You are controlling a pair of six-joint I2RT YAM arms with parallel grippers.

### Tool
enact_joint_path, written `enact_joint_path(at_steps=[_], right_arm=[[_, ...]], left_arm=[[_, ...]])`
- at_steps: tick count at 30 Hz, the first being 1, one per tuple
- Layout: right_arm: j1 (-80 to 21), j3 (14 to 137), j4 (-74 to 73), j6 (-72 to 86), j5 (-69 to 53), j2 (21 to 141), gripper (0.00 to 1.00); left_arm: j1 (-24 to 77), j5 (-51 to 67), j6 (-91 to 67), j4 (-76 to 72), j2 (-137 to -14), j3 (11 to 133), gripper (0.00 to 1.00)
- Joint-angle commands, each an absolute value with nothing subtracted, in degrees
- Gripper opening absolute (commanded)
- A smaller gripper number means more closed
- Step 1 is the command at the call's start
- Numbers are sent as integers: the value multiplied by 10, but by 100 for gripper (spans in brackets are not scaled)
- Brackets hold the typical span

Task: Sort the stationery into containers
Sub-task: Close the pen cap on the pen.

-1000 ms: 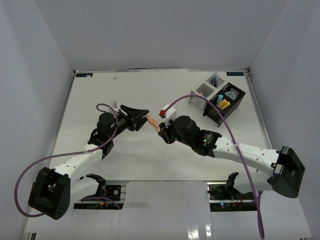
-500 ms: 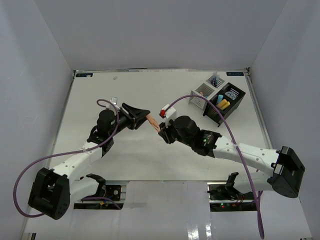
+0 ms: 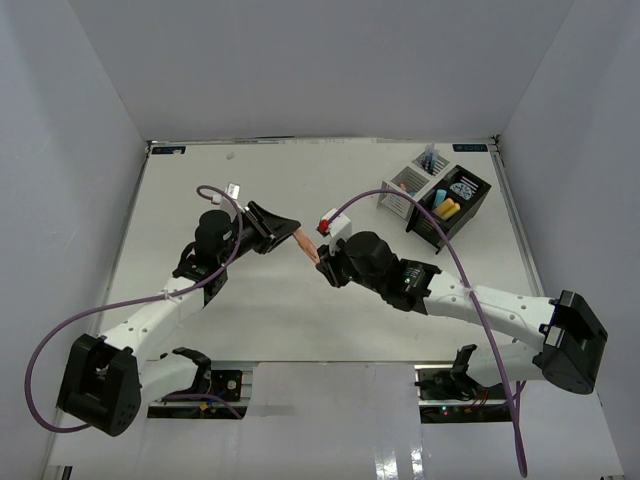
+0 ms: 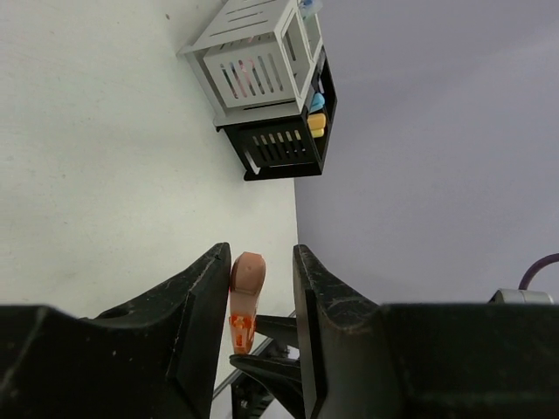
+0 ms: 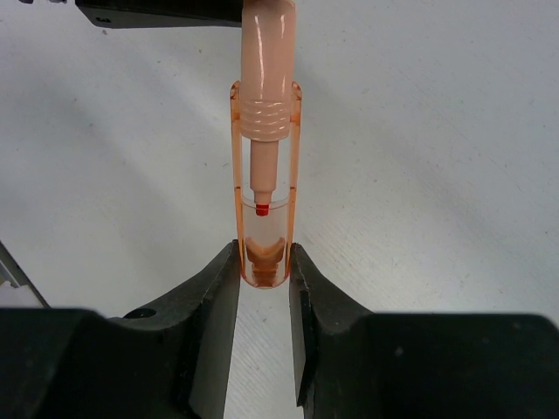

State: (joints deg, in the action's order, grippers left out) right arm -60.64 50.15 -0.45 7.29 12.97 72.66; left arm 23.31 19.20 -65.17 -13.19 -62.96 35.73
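An orange marker (image 3: 306,246) hangs in the air above the table's middle, between both grippers. My right gripper (image 3: 322,263) is shut on its clear cap end (image 5: 265,262), seen in the right wrist view (image 5: 264,253). My left gripper (image 3: 291,224) is open around the marker's other end (image 4: 245,278). The marker touches one finger, and a gap shows to the other. The white box (image 3: 405,187) and the black box (image 3: 452,205) stand at the far right. The black one holds yellow and blue markers (image 3: 446,207) and the round roll (image 3: 462,187).
Thin pens (image 3: 430,158) stand in the white box. Both boxes also show in the left wrist view, black behind white. Purple cables loop from both arms. White walls close the table on three sides.
My left wrist has turned and shifted slightly back and left. The marker and my right gripper have stayed in place.
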Motion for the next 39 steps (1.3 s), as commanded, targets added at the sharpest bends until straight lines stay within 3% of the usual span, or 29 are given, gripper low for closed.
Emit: enact_joint_path(at_steps=[1,17,39], right_arm=[[-612,526,5,69,139,729,13],[-613,526,30,62,152,730,9],[-613,515,91,32,176,693,8]], left_arm=[[234,206,-617,-119,-635,377,45],[243,236,-575,-103,-619,377,20],[317,257,-487,-61,-621,404,15]])
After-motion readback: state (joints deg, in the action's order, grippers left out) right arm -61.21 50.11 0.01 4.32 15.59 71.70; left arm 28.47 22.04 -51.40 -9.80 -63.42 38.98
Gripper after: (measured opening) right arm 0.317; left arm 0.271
